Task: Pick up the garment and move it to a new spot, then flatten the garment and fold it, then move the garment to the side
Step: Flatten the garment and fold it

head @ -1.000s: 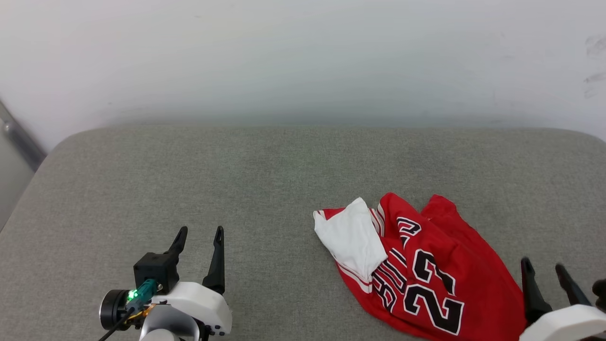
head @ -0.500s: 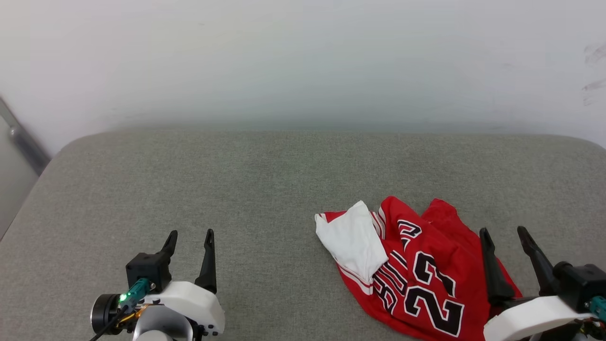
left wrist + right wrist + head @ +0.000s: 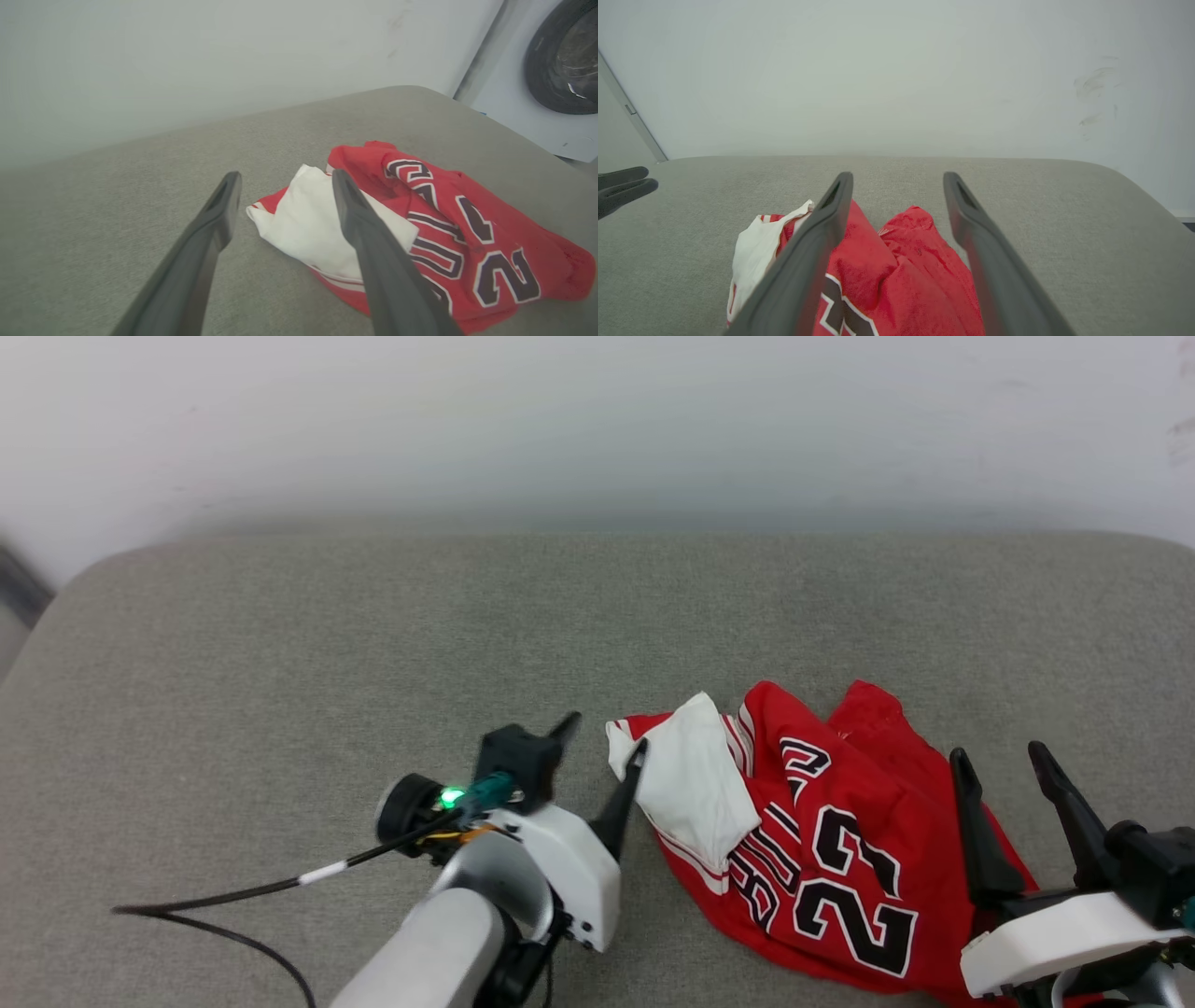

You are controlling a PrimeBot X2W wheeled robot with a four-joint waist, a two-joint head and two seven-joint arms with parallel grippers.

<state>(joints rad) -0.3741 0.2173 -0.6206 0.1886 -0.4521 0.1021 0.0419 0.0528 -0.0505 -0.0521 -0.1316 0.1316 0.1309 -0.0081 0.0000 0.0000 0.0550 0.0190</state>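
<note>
The garment (image 3: 840, 840) lies crumpled on the grey padded surface (image 3: 373, 644), right of centre: red jersey cloth with black white-outlined numbers and a white sleeve (image 3: 691, 793) folded over its left side. My left gripper (image 3: 604, 735) is open just at the sleeve's left edge, holding nothing. In the left wrist view the garment (image 3: 448, 219) lies just beyond the left gripper (image 3: 285, 182). My right gripper (image 3: 999, 756) is open over the garment's right part, nothing between its fingers. The right wrist view shows the red cloth (image 3: 896, 266) below the right gripper (image 3: 899, 179).
A pale wall (image 3: 597, 420) rises behind the padded surface. A black cable (image 3: 215, 905) trails from my left wrist over the surface. The left wrist view shows a white washing machine (image 3: 551, 70) beyond the surface's far corner. The surface's left half is bare.
My left arm has swung right and forward, from the lower left up to the garment's white sleeve. The right gripper has come in over the garment's right side. The camera shifted a little.
</note>
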